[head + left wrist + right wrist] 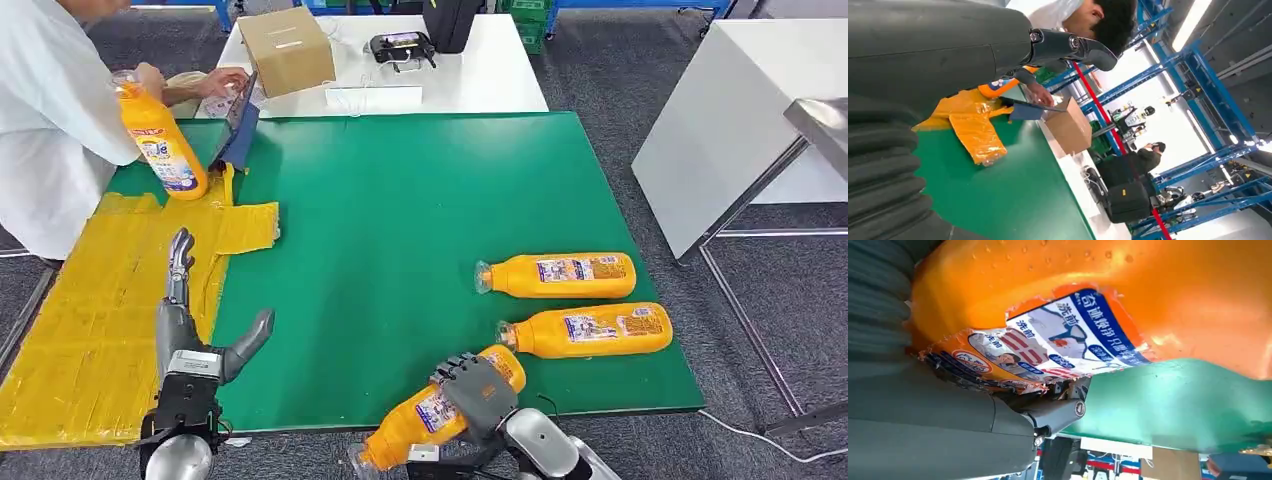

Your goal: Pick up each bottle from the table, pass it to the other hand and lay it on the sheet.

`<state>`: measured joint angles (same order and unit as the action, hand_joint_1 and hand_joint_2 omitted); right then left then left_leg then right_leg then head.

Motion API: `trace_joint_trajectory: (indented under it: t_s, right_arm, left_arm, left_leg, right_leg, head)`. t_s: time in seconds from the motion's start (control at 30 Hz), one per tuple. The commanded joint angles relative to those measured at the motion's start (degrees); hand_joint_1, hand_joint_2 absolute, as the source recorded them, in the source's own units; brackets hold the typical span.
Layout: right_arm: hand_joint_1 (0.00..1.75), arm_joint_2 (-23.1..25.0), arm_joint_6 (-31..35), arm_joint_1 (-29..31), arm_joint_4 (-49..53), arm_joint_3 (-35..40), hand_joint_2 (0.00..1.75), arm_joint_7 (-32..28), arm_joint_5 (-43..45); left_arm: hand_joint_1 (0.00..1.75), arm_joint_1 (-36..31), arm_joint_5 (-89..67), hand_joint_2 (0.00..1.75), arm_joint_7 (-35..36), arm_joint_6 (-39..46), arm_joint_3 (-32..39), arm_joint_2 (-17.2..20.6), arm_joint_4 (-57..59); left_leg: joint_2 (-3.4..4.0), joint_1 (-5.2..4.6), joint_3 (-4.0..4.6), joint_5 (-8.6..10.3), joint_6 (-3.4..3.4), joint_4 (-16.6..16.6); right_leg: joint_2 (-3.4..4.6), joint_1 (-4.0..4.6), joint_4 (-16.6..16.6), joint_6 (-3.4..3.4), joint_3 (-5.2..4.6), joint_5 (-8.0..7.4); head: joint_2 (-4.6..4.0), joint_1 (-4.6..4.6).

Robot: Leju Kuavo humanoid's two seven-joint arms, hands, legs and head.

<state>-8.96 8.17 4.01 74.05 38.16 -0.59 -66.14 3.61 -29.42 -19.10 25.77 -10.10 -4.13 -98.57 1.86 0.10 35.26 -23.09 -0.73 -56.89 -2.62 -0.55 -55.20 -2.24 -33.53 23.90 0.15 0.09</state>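
Bottle (pixel 432 414) number one lies at the near edge of the green table (pixel 400 230), tucked under the right hand (pixel 478 388). The fingers (pixel 462 372) wrap over its middle, right on the torn label, so the hand holds it. The cap end pokes out past the table edge, away from the fingers.

The left hand (pixel 192 330) waits over the yellow sheet (pixel 90 320) with its fingers apart and nothing in them.

To do this step well, I think the right hand should squeeze firmly, lift the bottle flat, and carry it across to those open fingers. The label looks slippery, so go slowly.

Two more bottles (pixel 556 276) lie beyond the right hand's fingertips.
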Motion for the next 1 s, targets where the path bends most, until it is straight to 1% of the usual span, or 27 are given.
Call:
trace_joint_trajectory:
  t_s: [0.03,0.17,0.27,0.3,0.37,0.43,0.53,0.57,0.6,0.63,0.67,0.7,0.73,0.77,0.83,0.9,0.93,0.97,1.0]
  right_arm:
    - [1.75,-0.21,-1.32,1.08,-3.27,0.56,1.75,-0.39,1.99]
    - [1.75,-1.23,-1.87,1.30,-2.37,1.98,1.75,-1.08,3.96]
    - [1.75,-2.22,-2.55,1.81,-1.45,4.29,1.75,-2.20,6.38]
    - [1.75,-2.38,-2.65,1.93,-1.24,4.74,1.75,-2.32,6.52]
    - [1.75,-2.52,-2.39,2.33,-0.85,5.89,1.75,-2.13,6.29]
    - [1.75,-2.28,-0.72,2.44,-0.09,6.68,1.75,-1.49,4.94]
    - [1.75,-1.98,-0.42,2.31,0.38,6.84,1.75,-1.41,4.73]
    - [1.75,3.43,19.87,-2.21,7.67,0.14,1.75,-10.84,9.17]
    - [1.75,4.58,15.94,-3.62,14.40,-0.98,1.75,-8.47,6.86]
    - [1.75,5.25,14.24,-4.48,20.05,-1.32,1.75,-6.20,6.35]
    - [1.75,5.28,14.26,-4.55,21.39,-1.49,1.75,-5.98,6.39]
    - [1.75,5.65,15.44,-5.00,22.92,-2.77,1.75,-5.70,6.89]
    - [1.75,5.54,15.53,-5.00,22.99,-2.99,1.75,-5.75,7.03]
    - [1.75,5.79,16.86,-5.32,23.19,-3.91,1.75,-6.72,8.67]
    - [1.75,5.98,18.42,-5.81,23.55,-4.94,1.75,-8.79,11.57]
    - [1.75,6.17,19.57,-6.51,24.52,-5.96,1.75,-10.55,14.62]
    - [1.75,6.47,19.37,-7.29,25.87,-6.99,1.75,-12.44,19.75]
    - [1.75,6.47,19.37,-7.29,25.87,-6.99,1.75,-12.44,19.75]
    - [1.75,7.19,20.09,-8.09,26.79,-8.85,1.75,-13.60,22.44]
  left_arm:
    - [0.00,-1.93,0.37,1.75,-0.10,-0.13,0.56,-0.29,3.52]
    - [0.00,-2.35,0.71,1.75,-0.38,0.05,0.40,-0.37,3.94]
    - [0.00,-2.71,1.12,1.75,-0.65,0.15,0.22,-0.44,4.31]
    - [0.00,-2.82,1.21,1.75,-0.67,0.19,0.23,-0.53,4.48]
    - [0.00,-2.83,1.44,1.75,-0.74,0.17,0.36,-0.66,4.37]
    - [0.00,-2.63,1.37,1.75,-0.73,0.08,0.45,-0.82,3.99]
    - [0.00,-2.51,1.29,1.75,-0.68,0.03,0.51,-0.86,3.77]
    - [0.00,-1.74,1.23,1.75,-0.69,0.64,1.13,-1.31,2.74]
    - [0.00,-1.35,1.07,1.75,-0.80,0.70,1.17,-1.24,2.19]
    - [0.00,-1.07,1.01,1.75,-0.77,0.80,1.26,-1.22,1.91]
    - [0.00,-1.02,1.01,1.75,-0.79,0.82,1.25,-1.17,1.94]
    - [0.00,-0.87,1.02,1.75,-0.85,1.07,1.25,-1.10,2.19]
    - [0.00,-0.85,1.03,1.75,-0.88,1.08,1.24,-1.08,2.26]
    - [0.00,-0.71,1.06,1.75,-0.95,1.31,1.29,-1.04,2.36]
    - [0.00,-0.44,1.24,1.75,-1.20,1.63,1.37,-0.94,2.39]
    - [0.00,-0.11,1.52,1.75,-1.53,1.95,1.47,-0.80,2.34]
    - [0.00,0.20,1.86,1.75,-1.87,2.26,1.56,-0.66,2.35]
    - [0.00,0.20,1.86,1.75,-1.87,2.26,1.56,-0.66,2.35]
    - [0.00,0.50,2.10,1.75,-2.10,2.66,1.66,-0.53,2.40]
  left_leg:
    - [-0.15,0.02,-0.05,0.03,0.08,0.06]
    - [-0.22,0.03,-0.08,0.08,0.02,0.05]
    - [-0.14,0.02,-0.09,0.11,-0.04,0.02]
    - [-0.23,0.02,-0.09,0.12,-0.02,0.04]
    - [-0.21,0.03,-0.10,0.03,0.07,-0.01]
    - [-0.21,0.04,-0.07,0.04,0.08,0.01]
    - [-0.12,0.02,-0.09,0.03,0.07,0.07]
    - [-0.09,0.02,-0.10,0.11,-0.05,0.06]
    - [-0.15,0.03,-0.10,0.12,-0.01,0.06]
    - [-0.08,0.05,-0.01,0.13,0.00,-0.02]
    - [-0.10,0.04,0.05,0.04,0.05,-0.13]
    - [-0.06,-0.03,0.13,0.11,0.01,-0.11]
    - [-0.13,0.00,0.15,0.05,0.05,-0.13]
    - [-0.19,0.01,0.32,0.14,0.03,-0.05]
    - [-0.28,0.06,0.19,0.01,0.06,-0.04]
    - [-0.36,0.09,0.24,0.10,-0.03,-0.05]
    - [-0.33,0.07,0.36,0.15,-0.04,-0.03]
    - [-0.37,0.05,0.27,0.05,-0.02,-0.07]
    - [-0.37,0.06,0.25,-0.01,0.01,-0.09]
  right_leg:
    - [0.14,-0.01,0.06,0.08,0.07,0.00]
    - [0.12,-0.01,0.04,0.19,0.51,-0.07]
    - [0.08,0.00,0.02,0.16,0.41,-0.10]
    - [0.12,-0.01,0.02,0.20,0.40,-0.08]
    - [0.11,0.00,0.00,0.15,0.26,-0.02]
    - [0.14,0.00,0.02,0.09,0.08,0.01]
    - [0.17,0.00,0.07,0.11,0.22,-0.03]
    - [0.12,0.00,0.07,0.12,0.64,-0.12]
    - [0.17,0.00,0.07,0.02,0.67,-0.19]
    - [0.10,0.03,-0.03,0.06,0.57,-0.23]
    - [0.18,0.01,-0.19,0.19,0.47,-0.23]
    - [0.15,-0.04,-0.20,0.06,0.35,-0.56]
    - [0.22,-0.02,-0.23,0.12,0.34,-0.48]
    - [0.13,0.01,-0.12,0.08,0.27,-0.56]
    - [0.22,0.04,-0.10,0.12,0.38,-0.42]
    - [0.00,0.09,-0.05,0.09,0.37,-0.36]
    - [-0.12,0.08,-0.04,0.00,0.31,-0.37]
    - [-0.01,0.03,-0.08,0.02,0.39,-0.28]
    - [0.05,0.04,-0.09,0.04,0.44,-0.24]
  head:
    - [0.00,0.00]
    - [0.00,0.00]
    - [0.00,0.00]
    - [0.00,0.00]
    - [0.00,0.00]
    - [0.00,0.00]
    - [0.00,0.00]
    - [0.00,0.00]
    - [0.00,0.00]
    - [0.00,0.00]
    - [0.00,0.00]
    - [0.00,0.02]
    - [0.00,0.02]
    - [0.00,0.00]
    - [0.00,-0.07]
    - [0.00,0.00]
    - [0.00,0.00]
    - [0.00,0.02]
    - [0.00,0.02]
